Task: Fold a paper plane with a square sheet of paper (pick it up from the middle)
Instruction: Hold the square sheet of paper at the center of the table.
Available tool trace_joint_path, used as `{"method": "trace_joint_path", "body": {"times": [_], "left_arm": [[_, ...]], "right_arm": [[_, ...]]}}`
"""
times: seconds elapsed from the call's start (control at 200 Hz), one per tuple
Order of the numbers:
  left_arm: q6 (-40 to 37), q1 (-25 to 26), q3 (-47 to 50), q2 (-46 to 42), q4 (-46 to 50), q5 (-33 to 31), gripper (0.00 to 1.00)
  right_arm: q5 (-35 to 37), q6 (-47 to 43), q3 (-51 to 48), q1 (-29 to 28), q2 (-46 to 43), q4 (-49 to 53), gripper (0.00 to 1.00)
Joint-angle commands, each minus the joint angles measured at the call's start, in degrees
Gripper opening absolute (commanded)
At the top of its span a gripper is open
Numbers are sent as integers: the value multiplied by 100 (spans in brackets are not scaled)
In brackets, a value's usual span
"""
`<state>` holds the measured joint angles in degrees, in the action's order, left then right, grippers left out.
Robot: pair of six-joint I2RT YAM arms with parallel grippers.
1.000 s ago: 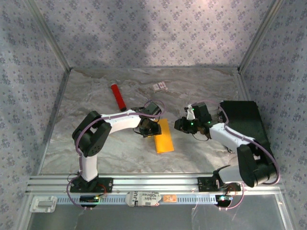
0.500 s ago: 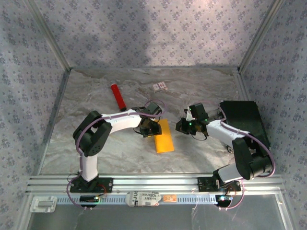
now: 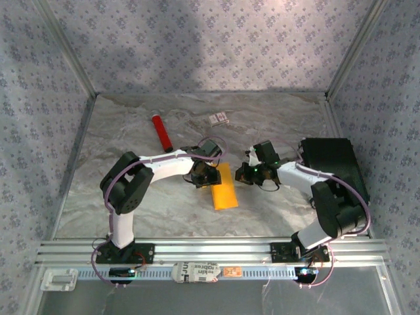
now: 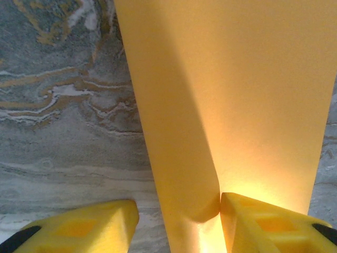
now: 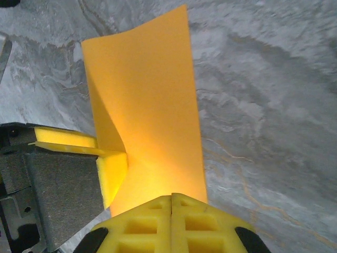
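Paper lies mostly flat on the bench, nearer to me than the tube and off to its right. It is already narrowed to an oblong rather than a full square. Its tube-side edge is curled up, and my left tool straddles that raised flap with its jaws about half open. In the left wrist view the flap stands between the fingers and leans on one of them, with the other well clear, so I would not call it a grip. My right tool is on the side away from the tube, jaws fully together, tips at the paper's edge; whether they nip it I cannot tell. I judge the sheet featherlight, limp, and quick to crease or slide on the marble. I would pinch gently at the middle of the raised flap, never at a corner, and steady the flat part with the other tool.
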<state>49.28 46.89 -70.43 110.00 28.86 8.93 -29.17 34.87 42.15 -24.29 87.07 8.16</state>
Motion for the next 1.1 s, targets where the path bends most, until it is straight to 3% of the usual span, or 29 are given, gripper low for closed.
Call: {"method": "trace_joint_path", "body": {"times": [0.0,0.495,0.874,1.094], "left_arm": [[-87,77,286,699,-373,-135,48],[-119,90,261,752,-382,-101,48],[-103,106,246,688,-365,-82,49],[-85,68,27,117,-346,-86,52]], "right_arm": [[-193,-108,251,-141,215,-25,0],[-346,-73,580,-497,1046,-227,0],[337,-454,220,-471,1368,142,0],[657,-111,12,-372,1222,41,0]]}}
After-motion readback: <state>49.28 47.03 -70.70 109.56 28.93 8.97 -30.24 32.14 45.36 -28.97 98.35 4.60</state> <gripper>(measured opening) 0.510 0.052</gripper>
